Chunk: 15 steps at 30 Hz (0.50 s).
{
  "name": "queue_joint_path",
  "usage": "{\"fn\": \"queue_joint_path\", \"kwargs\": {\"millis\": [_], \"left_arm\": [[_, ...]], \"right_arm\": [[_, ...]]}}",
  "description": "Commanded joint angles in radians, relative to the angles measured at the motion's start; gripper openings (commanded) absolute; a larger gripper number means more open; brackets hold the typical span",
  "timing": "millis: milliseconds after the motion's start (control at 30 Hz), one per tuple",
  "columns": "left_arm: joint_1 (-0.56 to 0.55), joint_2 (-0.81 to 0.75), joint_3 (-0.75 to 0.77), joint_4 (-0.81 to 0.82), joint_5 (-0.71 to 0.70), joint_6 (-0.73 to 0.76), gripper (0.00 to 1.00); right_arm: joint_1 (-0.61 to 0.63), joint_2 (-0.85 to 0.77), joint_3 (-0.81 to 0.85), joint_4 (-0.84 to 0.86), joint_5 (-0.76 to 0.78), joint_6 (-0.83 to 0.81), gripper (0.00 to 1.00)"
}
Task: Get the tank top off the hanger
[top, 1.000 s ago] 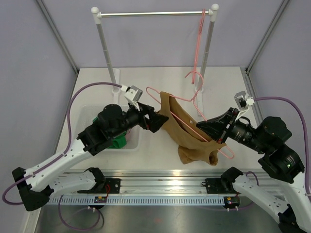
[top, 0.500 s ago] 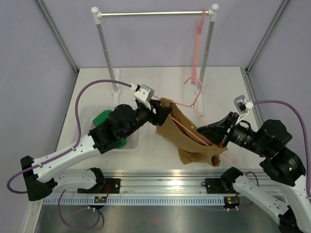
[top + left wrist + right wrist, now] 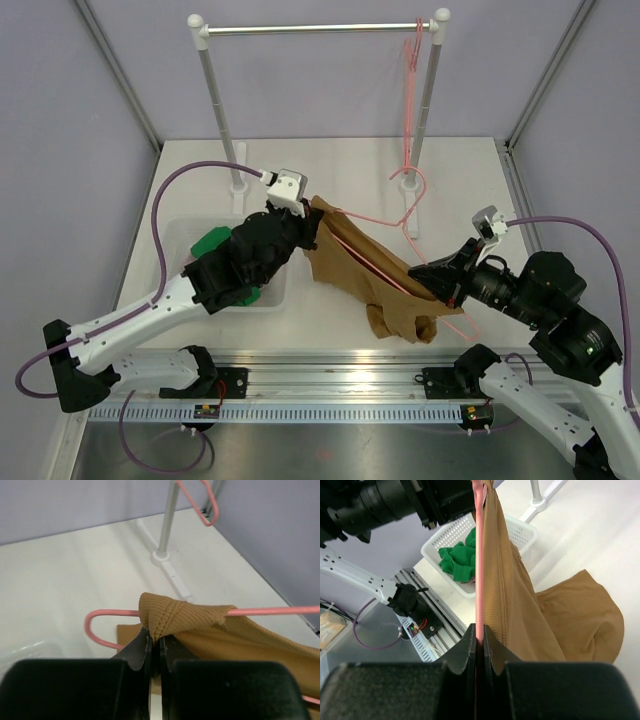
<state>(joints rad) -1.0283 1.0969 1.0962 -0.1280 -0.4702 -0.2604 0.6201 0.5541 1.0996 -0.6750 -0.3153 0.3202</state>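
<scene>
Tan tank top (image 3: 185, 617) on a pink hanger (image 3: 270, 611); we see the left pincer (image 3: 155, 647) clamped tight on its strap, the right pincer (image 3: 476, 635) closed tight on the wire.

In the left wrist view, the pink hanger (image 3: 270, 611) is cut off at the right edge, and the stretch of wire inside the strap of the tank top (image 3: 185, 616) is hidden by ribbed fabric. In the top view, the jaws of the left gripper (image 3: 306, 226) are concealed beneath its own wrist and the bunched strap, and the white basket (image 3: 178, 240) is largely blocked by the left arm. In the right wrist view, the green cloth (image 3: 457, 560) is partly covered by the tank top, and the hanger is cropped at the top edge.
</scene>
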Motion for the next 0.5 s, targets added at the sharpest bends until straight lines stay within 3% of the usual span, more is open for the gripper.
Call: {"fn": "queue_joint_path", "kwargs": {"millis": [0,467], "left_arm": [[0.046,-0.023,0.067,-0.057,-0.199,-0.075,0.00],[0.258,-0.055,0.045,-0.157,-0.033,-0.241,0.00]], "right_arm": [[0.004,-0.040,-0.009,-0.031,-0.004,-0.076,0.00],[0.004,-0.134,0.026,-0.155,-0.094,-0.204,0.00]]}}
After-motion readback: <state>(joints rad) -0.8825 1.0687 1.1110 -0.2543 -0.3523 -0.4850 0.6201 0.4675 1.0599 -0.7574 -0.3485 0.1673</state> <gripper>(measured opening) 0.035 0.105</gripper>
